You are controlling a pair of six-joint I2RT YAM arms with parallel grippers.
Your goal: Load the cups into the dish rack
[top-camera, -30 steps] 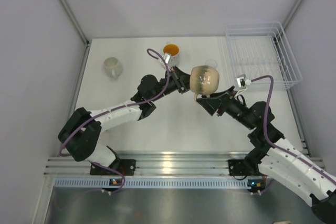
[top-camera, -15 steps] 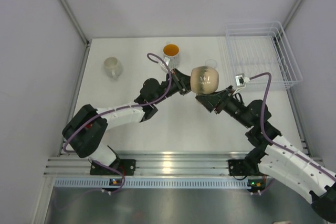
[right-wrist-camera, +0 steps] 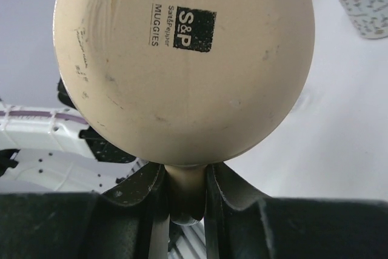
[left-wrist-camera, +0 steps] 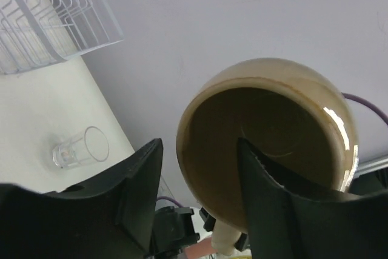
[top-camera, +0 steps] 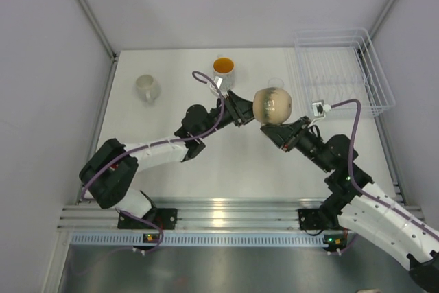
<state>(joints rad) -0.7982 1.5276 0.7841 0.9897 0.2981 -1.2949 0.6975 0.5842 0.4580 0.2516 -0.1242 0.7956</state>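
A: Four cups show from above. Where is each?

B: The beige mug point(top-camera: 272, 105) hangs over the table point(top-camera: 206, 169), left of the dish rack point(top-camera: 341, 70). The right fingers point(top-camera: 273, 130) hold it from the near side, and the left fingers point(top-camera: 245, 111) sit just beside it on the other. A white mug point(top-camera: 146, 88), a speckled mug point(top-camera: 223, 68) with an orange inside and a clear tumbler point(top-camera: 275, 84) stand on the table. The beige mug partly hides the tumbler.

A: And the left wrist camera?

B: It looks straight into the beige mug's mouth, at glossy dark-brown glaze. The left fingers are spread wide, one clear of the rim and one crossing in front of it, clamping nothing. The tumbler stands whole beyond them.

A: The right wrist?

B: It shows mostly the mug's flat bottom, which is beige, scuffed and stamped "S&P MUGGIES". Below that, the right fingers pinch the handle between them.
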